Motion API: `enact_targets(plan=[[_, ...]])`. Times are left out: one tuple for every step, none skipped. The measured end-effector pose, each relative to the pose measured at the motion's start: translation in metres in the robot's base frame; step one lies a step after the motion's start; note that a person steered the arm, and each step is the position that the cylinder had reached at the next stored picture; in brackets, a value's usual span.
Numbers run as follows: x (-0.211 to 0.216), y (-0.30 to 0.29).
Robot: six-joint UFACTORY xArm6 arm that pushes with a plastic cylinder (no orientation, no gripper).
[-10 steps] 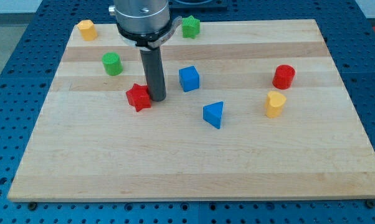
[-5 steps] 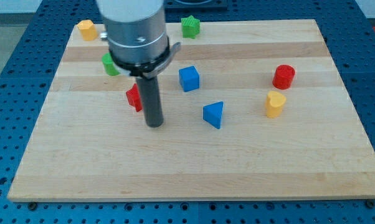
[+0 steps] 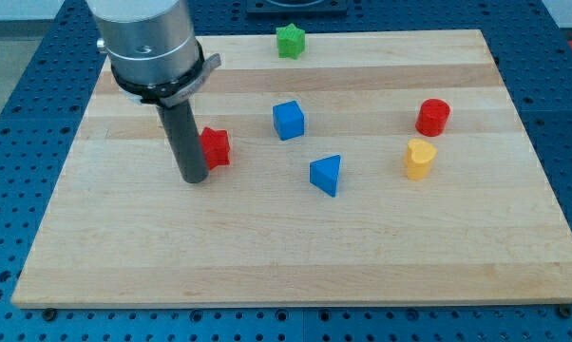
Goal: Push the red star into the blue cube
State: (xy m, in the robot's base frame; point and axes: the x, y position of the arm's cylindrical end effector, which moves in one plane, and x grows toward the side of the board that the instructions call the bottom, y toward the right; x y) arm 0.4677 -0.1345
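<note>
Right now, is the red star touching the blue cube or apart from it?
Apart. Bare wood shows between the red star and the blue cube; my tip stands at the star's left.

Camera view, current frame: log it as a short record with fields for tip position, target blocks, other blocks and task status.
tip: my tip rests on the wooden board, just at the view's left of the red star block, slightly lower
target: blue cube block, to the view's right of the red star, a gap between them
other blocks: blue triangular block; red cylinder block; yellow heart-shaped block; green star block near the view's top edge
status: star not yet touching cube
</note>
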Motion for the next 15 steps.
enact_targets(plan=[[0.000,-0.007],[-0.003,-0.007],[-0.017,-0.007],[-0.034,-0.007],[-0.044,-0.007],[-0.044,0.000],[-0.036,0.001],[-0.026,0.000],[-0.019,0.007],[-0.019,0.030],[-0.029,0.036],[-0.046,0.036],[-0.065,0.036],[-0.073,0.034],[-0.077,0.034]])
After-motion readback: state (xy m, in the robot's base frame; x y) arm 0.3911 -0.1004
